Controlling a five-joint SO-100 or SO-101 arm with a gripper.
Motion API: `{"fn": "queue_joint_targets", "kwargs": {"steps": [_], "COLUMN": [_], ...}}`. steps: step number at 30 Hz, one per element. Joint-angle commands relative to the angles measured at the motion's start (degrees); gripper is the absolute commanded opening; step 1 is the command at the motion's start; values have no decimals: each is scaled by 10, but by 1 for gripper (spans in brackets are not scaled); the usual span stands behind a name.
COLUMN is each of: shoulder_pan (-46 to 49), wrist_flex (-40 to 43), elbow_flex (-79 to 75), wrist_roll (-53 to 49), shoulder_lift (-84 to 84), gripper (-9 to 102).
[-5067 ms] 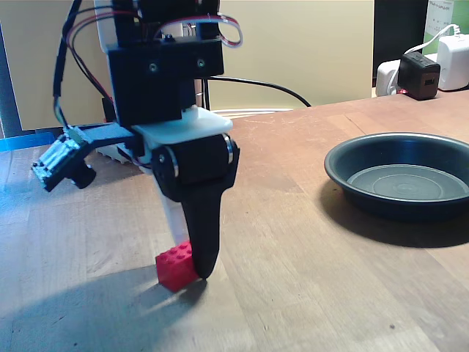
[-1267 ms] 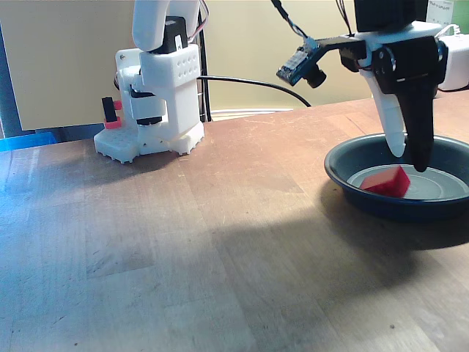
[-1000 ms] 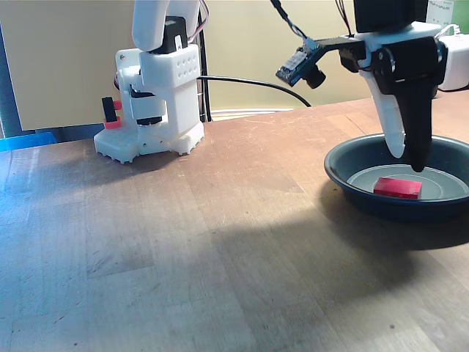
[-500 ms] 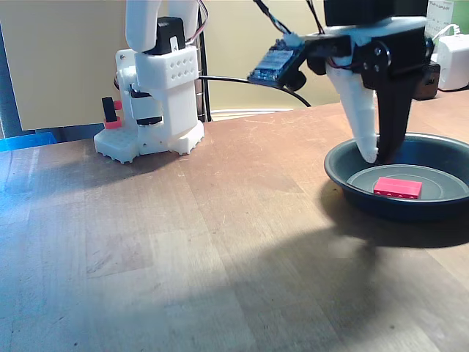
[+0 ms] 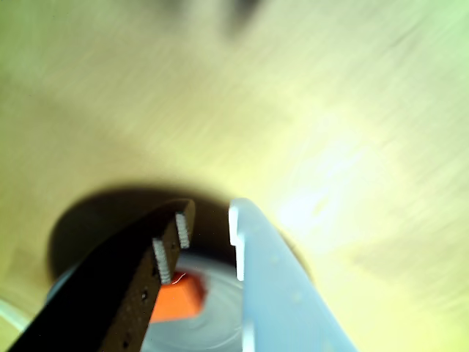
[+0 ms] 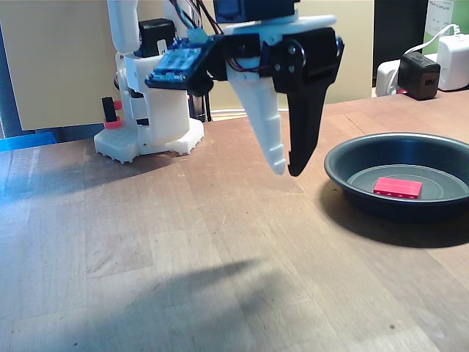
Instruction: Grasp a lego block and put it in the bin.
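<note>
Well left of the bin (image 6: 344, 165), the gripper (image 6: 286, 171) hangs fingertips-down, parted and empty.

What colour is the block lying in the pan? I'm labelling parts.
Bright red; the lego block shows best in the fixed view.

Red lego block (image 6: 397, 187) lies flat inside dark round bin (image 6: 344, 165), on ringed bottom.

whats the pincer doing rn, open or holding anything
Pincer: open, holding nothing; the lego block lies in the bin.
</note>
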Motion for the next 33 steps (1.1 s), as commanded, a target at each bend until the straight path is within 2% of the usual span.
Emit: {"fn": "queue_joint_targets", "kwargs": {"steps": [1,6,12,20,26,33], "shoulder_pan": [18,37,57,83,110,168], "wrist_flex": [-3,-4,-5,-112,-121,-121], "elbow_flex": [2,38,82,170,192,236], "wrist_roll": [-28,-55,-41,-140,-136,25], "shoulder_lift": [40,66,114,125,125,125], "gripper": [0,0,0,0,0,0]}}
